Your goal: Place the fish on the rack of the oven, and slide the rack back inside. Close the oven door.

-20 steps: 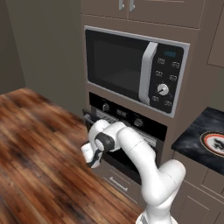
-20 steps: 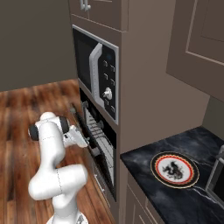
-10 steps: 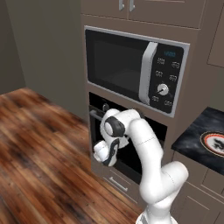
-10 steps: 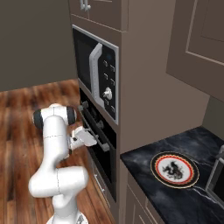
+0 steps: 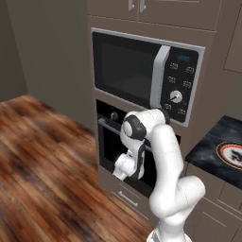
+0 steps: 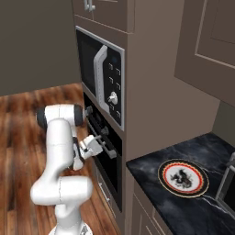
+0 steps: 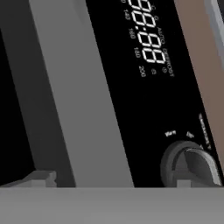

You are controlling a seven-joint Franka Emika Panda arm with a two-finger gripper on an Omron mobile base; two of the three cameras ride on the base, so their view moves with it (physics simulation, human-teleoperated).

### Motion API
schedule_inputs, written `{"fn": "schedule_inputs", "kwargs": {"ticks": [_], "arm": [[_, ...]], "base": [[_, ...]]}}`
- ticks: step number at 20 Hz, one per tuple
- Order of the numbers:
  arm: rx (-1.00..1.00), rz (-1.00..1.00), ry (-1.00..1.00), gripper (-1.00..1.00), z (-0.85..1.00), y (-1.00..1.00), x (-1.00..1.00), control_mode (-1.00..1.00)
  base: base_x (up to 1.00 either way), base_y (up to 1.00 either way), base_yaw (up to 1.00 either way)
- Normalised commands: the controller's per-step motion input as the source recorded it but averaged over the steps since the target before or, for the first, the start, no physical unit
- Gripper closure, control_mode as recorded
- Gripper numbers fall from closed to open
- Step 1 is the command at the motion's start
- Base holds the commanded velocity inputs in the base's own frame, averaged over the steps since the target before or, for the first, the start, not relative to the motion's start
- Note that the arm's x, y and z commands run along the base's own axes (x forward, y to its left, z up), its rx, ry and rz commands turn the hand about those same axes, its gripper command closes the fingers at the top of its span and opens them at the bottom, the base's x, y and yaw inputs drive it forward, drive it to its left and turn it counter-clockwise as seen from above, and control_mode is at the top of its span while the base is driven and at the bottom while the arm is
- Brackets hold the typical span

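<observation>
Pressing near the silver bar handle (image 6: pixel 102 139), the gripper (image 6: pixel 95 146), its finger spread impossible to tell, meets the upright oven door (image 5: pixel 109 150) beneath the microwave (image 5: pixel 142 75); a steady, square push would seat it fully.

The left base view looks forward and down from behind the white arm, which rises at its lower right, squarely onto the built-in oven with the black control strip (image 5: pixel 137 142) beyond the two-finger gripper (image 5: pixel 121 166) and the silver-and-black microwave (image 5: pixel 146 80) above it. The right base view takes the same column of appliances (image 6: pixel 103 137) obliquely, with the gripper (image 6: pixel 94 146) close against the oven front. The hand view sits very near the silver bar handle (image 7: pixel 74 96) and a round dark knob (image 7: pixel 188 166), rolled steeply.
</observation>
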Motion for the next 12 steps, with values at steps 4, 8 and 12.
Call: {"fn": "schedule_inputs", "kwargs": {"ticks": [4, 8, 12], "arm": [[0.16, 0.36, 0.0, -1.0, 0.44, -0.44, 0.0, -1.0], [0.11, 0.26, 0.02, -1.0, 0.38, -0.15, 0.03, -1.0], [0.02, 0.09, 0.0, -1.0, 0.25, 0.0, 0.09, -1.0]], "base": [[0.0, 0.0, 0.0], [0.0, 0.0, 0.0], [0.0, 0.0, 0.0]]}}
